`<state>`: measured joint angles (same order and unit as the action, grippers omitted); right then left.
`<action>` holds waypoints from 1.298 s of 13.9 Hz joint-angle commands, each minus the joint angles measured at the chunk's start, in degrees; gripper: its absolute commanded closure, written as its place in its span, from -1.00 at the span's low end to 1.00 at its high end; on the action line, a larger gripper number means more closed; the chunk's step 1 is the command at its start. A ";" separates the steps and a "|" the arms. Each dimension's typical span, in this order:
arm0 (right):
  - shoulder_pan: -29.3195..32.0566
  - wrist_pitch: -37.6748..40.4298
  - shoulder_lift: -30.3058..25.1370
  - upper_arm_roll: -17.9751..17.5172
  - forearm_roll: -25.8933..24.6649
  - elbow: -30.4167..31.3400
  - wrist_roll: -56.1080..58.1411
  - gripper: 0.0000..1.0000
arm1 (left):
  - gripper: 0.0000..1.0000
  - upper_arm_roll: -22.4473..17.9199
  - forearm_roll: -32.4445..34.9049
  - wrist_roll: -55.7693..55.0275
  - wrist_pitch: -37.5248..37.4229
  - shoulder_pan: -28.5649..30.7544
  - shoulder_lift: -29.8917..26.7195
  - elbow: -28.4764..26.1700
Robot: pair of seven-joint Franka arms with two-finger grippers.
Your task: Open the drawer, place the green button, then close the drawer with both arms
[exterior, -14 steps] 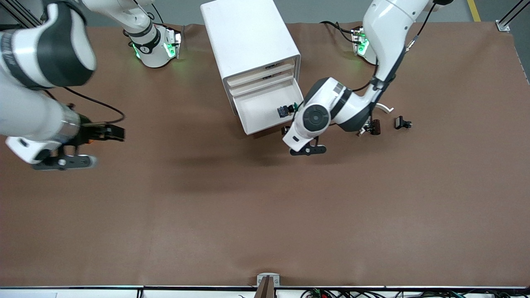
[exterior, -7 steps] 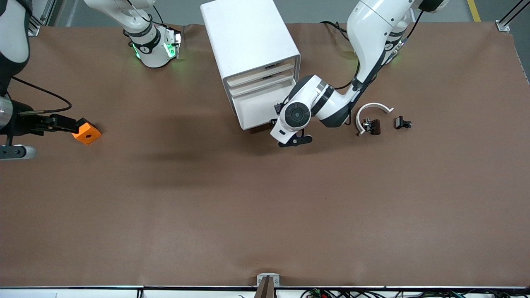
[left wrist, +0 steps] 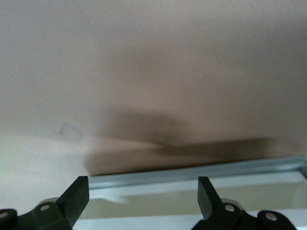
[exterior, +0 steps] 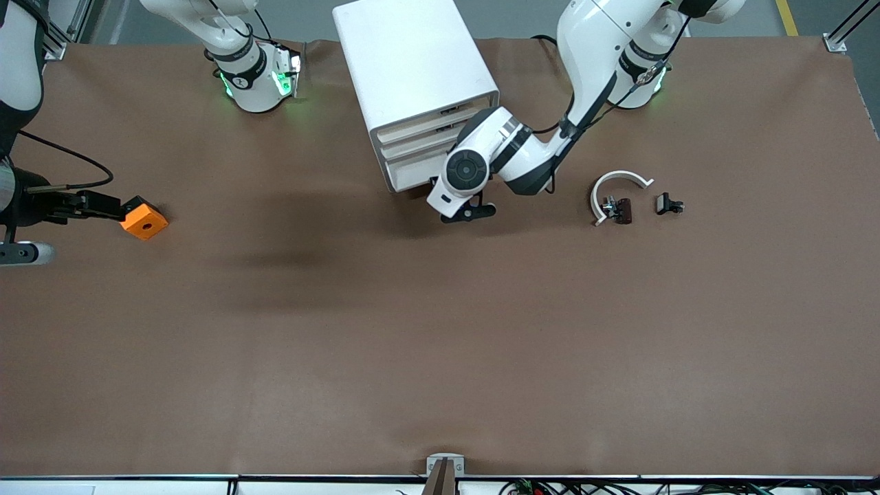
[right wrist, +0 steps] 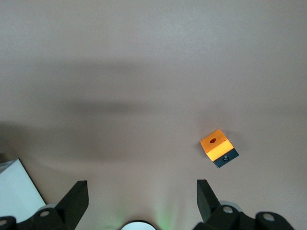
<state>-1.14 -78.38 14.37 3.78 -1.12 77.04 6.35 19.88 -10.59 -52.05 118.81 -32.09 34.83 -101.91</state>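
Cream-fronted white drawer (exterior: 411,172) sits directly ahead of my left gripper (left wrist: 143,201), fingers spread, empty; right gripper (right wrist: 142,199) waits open.

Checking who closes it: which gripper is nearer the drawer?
Left. The left gripper is at the drawer front; the right gripper is at the right arm's end of the table, beside the orange block.

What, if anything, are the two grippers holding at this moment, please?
Nothing. The left gripper is open and empty at the drawer front; the right gripper is open and empty over the table.
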 commanded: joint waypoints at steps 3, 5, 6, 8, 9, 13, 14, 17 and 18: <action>2.10 1.39 -0.92 -0.97 -1.52 0.22 3.32 -1.00 | -1.00 3.05 -3.73 -1.12 -0.94 0.19 -0.03 -0.04; 2.10 1.39 -1.01 -0.80 -1.43 0.13 2.88 -1.00 | -1.00 4.19 -3.73 -3.22 -0.94 0.10 0.06 -0.13; 2.19 1.39 -1.10 -0.79 -1.43 0.05 2.79 -1.00 | -1.00 4.37 -3.73 -3.67 -0.94 0.10 0.14 -0.13; 2.10 2.00 -1.19 -0.88 -1.52 -2.14 2.87 -1.00 | -1.00 4.37 -3.73 -4.81 -1.73 0.45 -0.03 0.13; 2.28 2.79 -1.10 -0.71 -1.52 -3.20 2.79 -1.00 | -1.00 4.29 -3.73 -4.90 -2.00 1.14 -0.03 0.57; 4.39 6.56 -2.23 -1.06 -0.20 -4.09 2.88 -1.00 | -1.00 3.14 -1.72 -4.73 -2.43 7.90 -0.47 4.96; 4.21 7.53 -2.41 -1.32 0.06 -4.09 2.79 -1.00 | -1.00 3.14 0.29 -4.55 -2.96 10.18 -0.47 6.19; 4.04 6.49 -5.57 -1.15 1.29 -2.77 2.96 -1.00 | -1.00 3.14 8.20 -4.46 -3.05 16.17 -0.64 8.74; 4.04 6.22 -6.45 -1.15 1.38 -2.51 2.96 -1.00 | -1.00 3.14 11.18 -4.29 -3.75 18.44 -1.25 9.45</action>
<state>2.20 -71.72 10.97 3.25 -0.77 73.00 8.84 22.62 -3.57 -56.20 116.83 -16.25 34.64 -93.88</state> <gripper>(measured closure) 0.000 0.000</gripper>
